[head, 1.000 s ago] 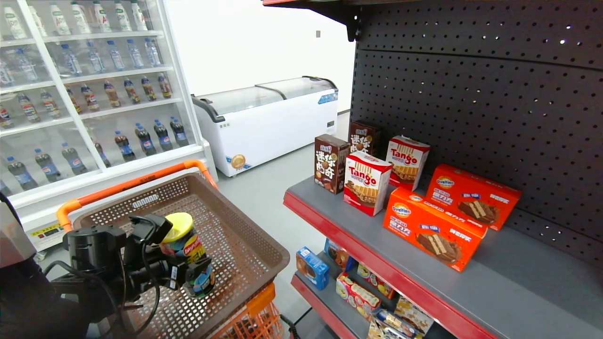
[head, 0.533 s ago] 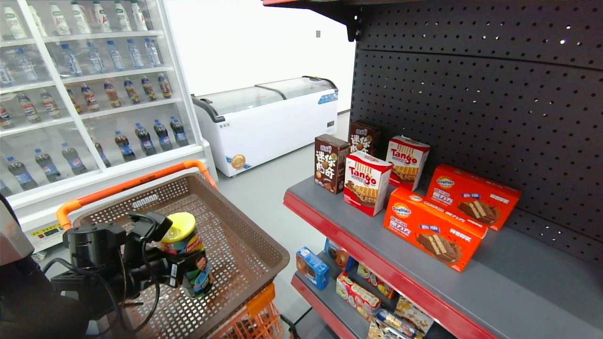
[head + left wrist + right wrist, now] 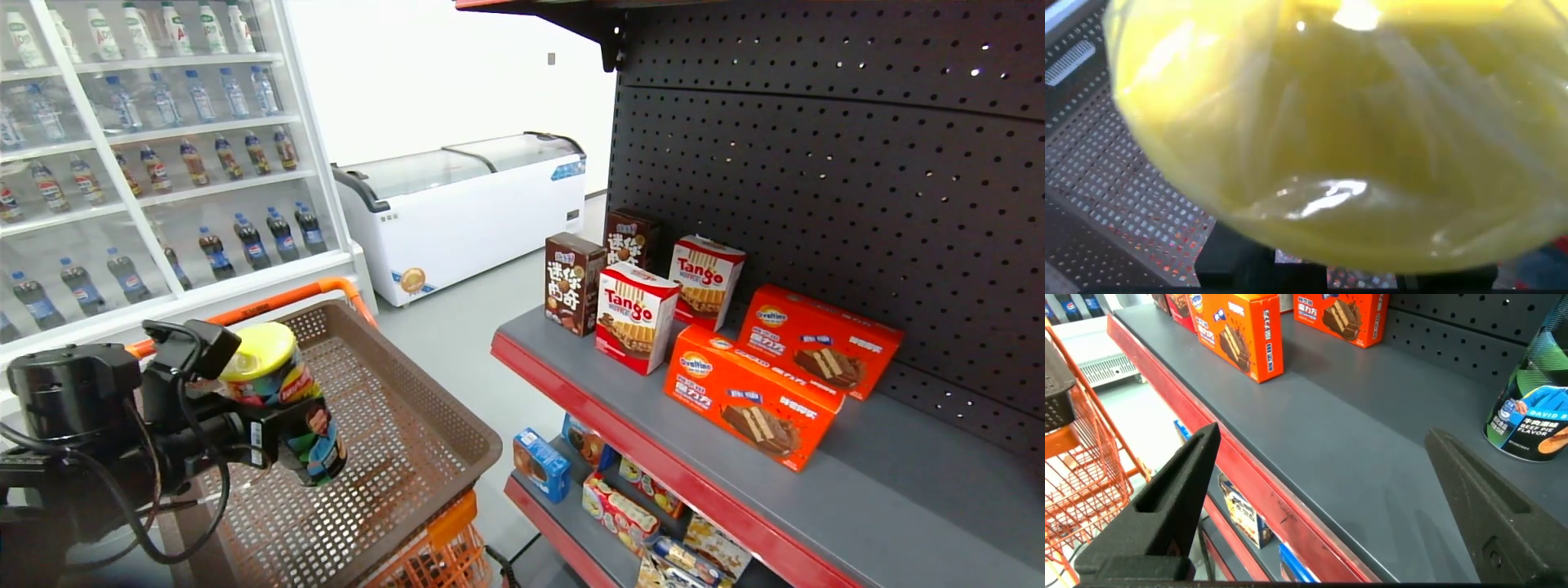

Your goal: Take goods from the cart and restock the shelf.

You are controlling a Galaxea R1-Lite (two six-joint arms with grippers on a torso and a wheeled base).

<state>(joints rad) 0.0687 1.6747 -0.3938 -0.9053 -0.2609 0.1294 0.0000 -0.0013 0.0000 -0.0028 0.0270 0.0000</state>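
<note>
— Where the can [image 3: 286, 408] hangs above the cart basket [image 3: 441, 433], what has it?
— The left gripper [image 3: 253, 392], jaws closed on its sides midway down.
— Which way does it point?
— Yellow lid [image 3: 1323, 122] up, long axis near vertical, tilted slightly.
— And the right gripper [image 3: 1323, 506]?
— Spread wide, holding nothing, over the shelf [image 3: 1355, 433] near a second can [image 3: 1534, 400], with orange boxes [image 3: 1241, 335] farther along it.

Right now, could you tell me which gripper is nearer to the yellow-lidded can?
Left. The left gripper is shut on the yellow-lidded can over the cart basket; the right gripper hangs open over the grey shelf.
</note>
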